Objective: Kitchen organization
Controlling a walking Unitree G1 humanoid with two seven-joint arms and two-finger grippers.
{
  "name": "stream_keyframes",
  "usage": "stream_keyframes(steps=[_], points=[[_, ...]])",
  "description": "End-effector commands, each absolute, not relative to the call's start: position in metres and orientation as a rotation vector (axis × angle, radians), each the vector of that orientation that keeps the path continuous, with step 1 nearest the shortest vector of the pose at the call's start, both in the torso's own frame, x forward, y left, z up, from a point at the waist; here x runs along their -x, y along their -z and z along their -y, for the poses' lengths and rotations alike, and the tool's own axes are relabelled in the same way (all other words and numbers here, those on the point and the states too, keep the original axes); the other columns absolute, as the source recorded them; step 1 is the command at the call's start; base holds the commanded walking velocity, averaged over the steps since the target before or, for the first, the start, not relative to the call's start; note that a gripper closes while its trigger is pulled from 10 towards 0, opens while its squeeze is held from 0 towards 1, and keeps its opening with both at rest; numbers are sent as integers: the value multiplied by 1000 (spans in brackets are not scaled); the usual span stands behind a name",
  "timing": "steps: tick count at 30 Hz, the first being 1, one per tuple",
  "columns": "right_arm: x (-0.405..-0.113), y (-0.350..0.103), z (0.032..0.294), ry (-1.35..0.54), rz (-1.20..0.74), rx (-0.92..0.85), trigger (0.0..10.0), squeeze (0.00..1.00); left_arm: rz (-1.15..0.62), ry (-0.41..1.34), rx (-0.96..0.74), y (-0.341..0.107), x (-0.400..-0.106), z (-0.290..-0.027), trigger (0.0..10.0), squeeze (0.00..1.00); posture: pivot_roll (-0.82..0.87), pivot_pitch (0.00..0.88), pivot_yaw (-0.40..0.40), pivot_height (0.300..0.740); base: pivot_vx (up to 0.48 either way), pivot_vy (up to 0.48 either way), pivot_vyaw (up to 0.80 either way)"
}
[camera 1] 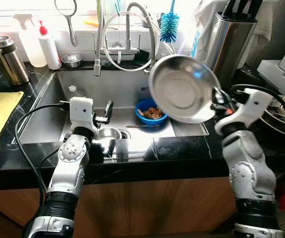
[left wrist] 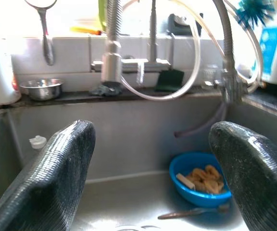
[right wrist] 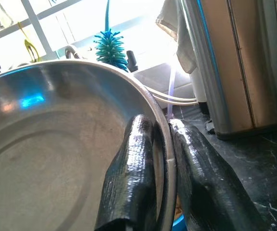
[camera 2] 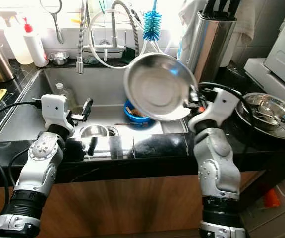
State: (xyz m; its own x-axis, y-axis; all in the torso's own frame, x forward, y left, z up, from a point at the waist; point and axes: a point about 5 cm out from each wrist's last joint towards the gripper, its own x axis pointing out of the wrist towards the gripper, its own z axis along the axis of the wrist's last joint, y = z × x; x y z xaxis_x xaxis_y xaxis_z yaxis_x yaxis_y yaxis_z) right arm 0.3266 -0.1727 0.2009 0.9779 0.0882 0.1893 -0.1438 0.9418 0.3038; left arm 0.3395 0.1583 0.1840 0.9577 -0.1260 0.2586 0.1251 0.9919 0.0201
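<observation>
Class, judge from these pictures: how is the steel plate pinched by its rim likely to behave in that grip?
The steel plate looks rigid and thin, so probably light. Its polished rim may slip or pivot, since the right gripper pinches one edge only. Held tilted over the sink, it would likely clatter rather than break if dropped.

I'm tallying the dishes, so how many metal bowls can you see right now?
4: steel bowl held by the right gripper, small bowl on the ledge, one in the sink, stacked bowls on the right counter; more may be nested.

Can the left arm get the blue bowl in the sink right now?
Probably yes: the left gripper is open, already over the sink, and nothing sits between it and the blue bowl.
</observation>
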Motion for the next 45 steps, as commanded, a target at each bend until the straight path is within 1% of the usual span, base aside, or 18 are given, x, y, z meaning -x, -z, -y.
stream_keyframes(steps=[1, 10, 11, 13, 16, 19, 21, 27, 32, 35, 43, 45], points=[[-325, -207, 175, -116, 211, -311, 10000, 0, 283, 127, 13, -194, -341, -158, 10000, 0, -10, 22, -29, 740, 0, 0, 0], [-327, -198, 182, -69, 181, -261, 10000, 0, 291, 100, 74, -202, -342, -166, 10000, 0, -9, 12, -29, 740, 0, 0, 0], [-327, -197, 182, -64, 174, -246, 10000, 0, 293, 99, 89, -203, -342, -166, 10000, 0, -9, 12, -29, 740, 0, 0, 0], [-328, -191, 182, -52, 153, -195, 10000, 0, 302, 111, 171, -208, -342, -166, 10000, 0, -7, 9, -30, 740, 0, 0, 0], [-328, -189, 181, -50, 144, -165, 10000, 0, 312, 129, 225, -214, -342, -166, 10000, 0, -5, 12, -31, 740, 0, 0, 0], [-328, -186, 178, -61, 139, -162, 10000, 0, 319, 139, 183, -218, -342, -166, 10000, 0, -1, 16, -30, 740, 0, 0, 0], [-328, -184, 177, -65, 134, -155, 10000, 0, 309, 146, 204, -216, -341, -164, 10000, 0, -1, 16, -30, 740, 0, 0, 0], [-329, -183, 178, -67, 129, -145, 10000, 0, 298, 279, 228, -220, -336, -147, 10000, 0, -2, 25, -32, 740, 0, 0, 0], [-329, -183, 173, -93, 128, -139, 10000, 0, 288, 411, 249, -224, -330, -130, 10000, 0, 0, 27, -33, 740, 0, 0, 0], [-330, -182, 171, -101, 127, -135, 10000, 0, 273, 456, 201, -222, -328, -122, 10000, 0, -2, 30, -32, 740, 0, 0, 0], [-330, -178, 167, -128, 107, -117, 10000, 0, 246, 526, 202, -222, -322, -114, 10000, 0, 0, 31, -34, 740, 0, 0, 0], [-330, -177, 165, -135, 103, -113, 10000, 0, 240, 545, 171, -222, -321, -111, 10000, 0, 0, 31, -34, 740, 0, 0, 0]])
